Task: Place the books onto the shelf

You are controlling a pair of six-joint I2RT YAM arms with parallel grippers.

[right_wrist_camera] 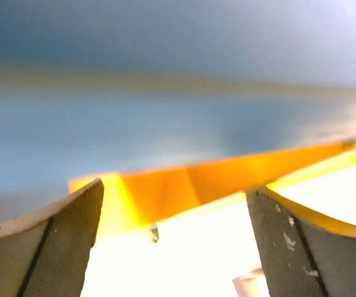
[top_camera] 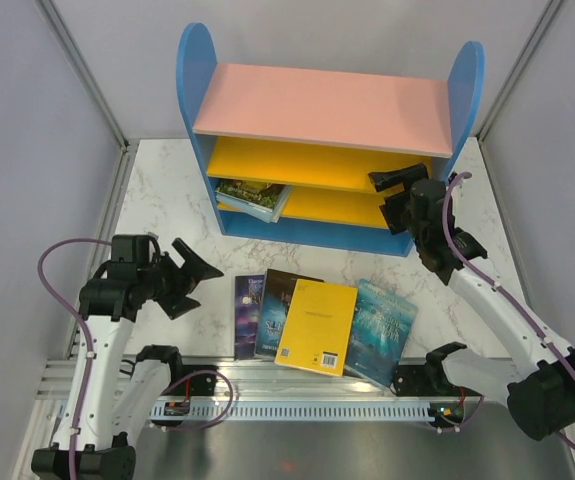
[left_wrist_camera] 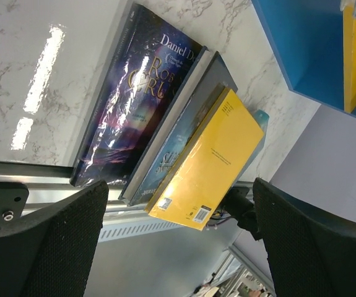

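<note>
Left hand (top_camera: 195, 284) spread wide, empty, over the white marble tabletop's (top_camera: 167, 200) left side. Four thin paperback books (top_camera: 317, 325) lie along its near edge. A green-covered book (top_camera: 252, 196) lies inside the blue-sided, pink-topped shelf (top_camera: 317, 105), where the right hand (top_camera: 387, 197) gapes wide, empty.

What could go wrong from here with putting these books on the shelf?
1. The open right hand is close against the shelf's right end; backing out carelessly may knock it.
2. The shelved book lies at the lower left, seemingly poking past the front edge; a bump might tip it out.
3. The yellow book overlaps the dark book beside it, so the open left hand could drag both.
</note>
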